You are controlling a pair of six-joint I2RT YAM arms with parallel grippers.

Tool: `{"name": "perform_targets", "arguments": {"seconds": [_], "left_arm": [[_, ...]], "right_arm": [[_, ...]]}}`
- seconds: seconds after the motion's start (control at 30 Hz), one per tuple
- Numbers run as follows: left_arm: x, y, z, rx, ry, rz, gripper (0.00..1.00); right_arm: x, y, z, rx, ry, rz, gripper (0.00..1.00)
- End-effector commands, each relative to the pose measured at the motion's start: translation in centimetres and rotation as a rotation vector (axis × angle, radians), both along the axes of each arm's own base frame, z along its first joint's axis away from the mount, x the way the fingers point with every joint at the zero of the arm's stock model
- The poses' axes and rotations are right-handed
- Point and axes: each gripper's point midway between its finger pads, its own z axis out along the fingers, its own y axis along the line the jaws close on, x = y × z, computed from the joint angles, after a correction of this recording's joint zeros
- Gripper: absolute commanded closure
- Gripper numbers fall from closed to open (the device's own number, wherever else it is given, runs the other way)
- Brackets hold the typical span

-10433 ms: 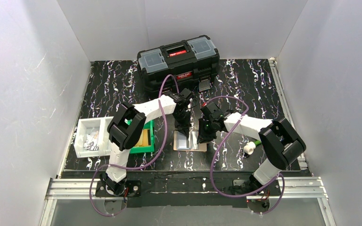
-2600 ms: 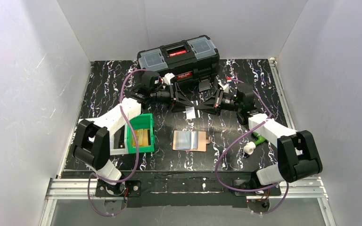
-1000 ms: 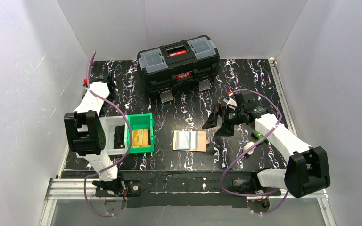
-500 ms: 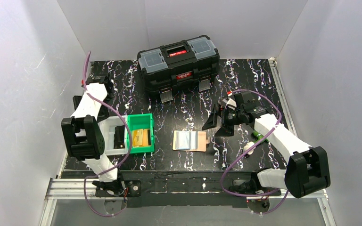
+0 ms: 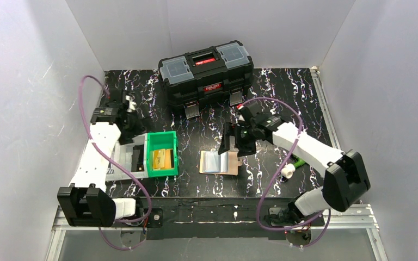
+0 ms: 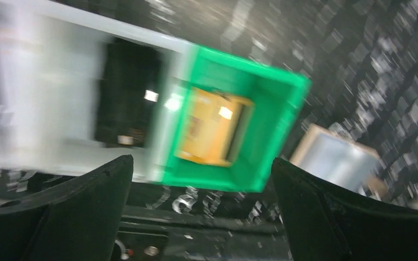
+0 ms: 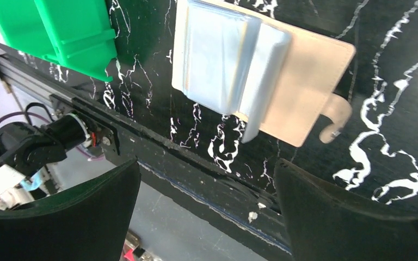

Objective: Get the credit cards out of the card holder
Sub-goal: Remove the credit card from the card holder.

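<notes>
My right gripper (image 7: 207, 163) spread wide, empty, over card holder (image 7: 299, 92), clear plastic sleeves in it; left gripper (image 6: 201, 160) spread too, near green bin (image 6: 272, 109).

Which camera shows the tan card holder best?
The right wrist view: the card holder lies open, close and sharp. The top view shows it small; the left wrist view catches it blurred near the right edge.

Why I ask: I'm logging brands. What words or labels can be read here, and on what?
Nothing is legible.
On the toolbox, red lid label: white print, too small to read.
Its red front label: too small to read.
The card holder: no text shows.
The green bin: no text shows.
</notes>
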Motion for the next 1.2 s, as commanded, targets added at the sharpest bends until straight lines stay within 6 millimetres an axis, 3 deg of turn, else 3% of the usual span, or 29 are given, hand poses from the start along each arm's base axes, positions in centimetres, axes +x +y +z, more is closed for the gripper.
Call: {"name": "perform_targets", "arguments": {"seconds": [0.0,0.1,0.2,0.33,0.63,0.9,1.07,1.17], "left_arm": [[-0.9,-10.6,0.6,-0.299,-0.037,-0.238,0.02],[-2.1,-14.5,0.5,-0.363,-0.018,-0.327,0.02],[-2.8,-16.3,0.1,-0.377,0.002,-0.375,0.02],[-2.7,-16.4,-0.4,-0.366,0.023,-0.382,0.02],[-2.8,-16.4,-0.2,-0.362,0.040,-0.390,0.02],[-2.6,-16.6,-0.6,-0.365,0.056,-0.393,0.02],[-2.8,-16.5,-1.4,-0.361,0.078,-0.390,0.02],[-3.0,-16.7,-2.0,-0.365,0.092,-0.394,0.02]], "right_arm": [[1.3,2.3,-0.2,-0.088,-0.048,-0.026,0.02],[1.8,3.9,-0.8,-0.152,-0.050,-0.014,0.02],[2.5,5.1,-1.2,-0.222,-0.070,-0.008,0.02],[3.1,6.3,-3.0,-0.256,-0.026,-0.003,0.09],[2.6,6.4,-6.6,-0.333,0.030,0.006,0.30],[1.5,6.9,-8.7,-0.397,0.050,0.052,0.32],[1.8,6.7,-10.0,-0.447,0.044,0.063,0.32],[1.6,6.4,-10.9,-0.477,0.059,0.073,0.40]]}}
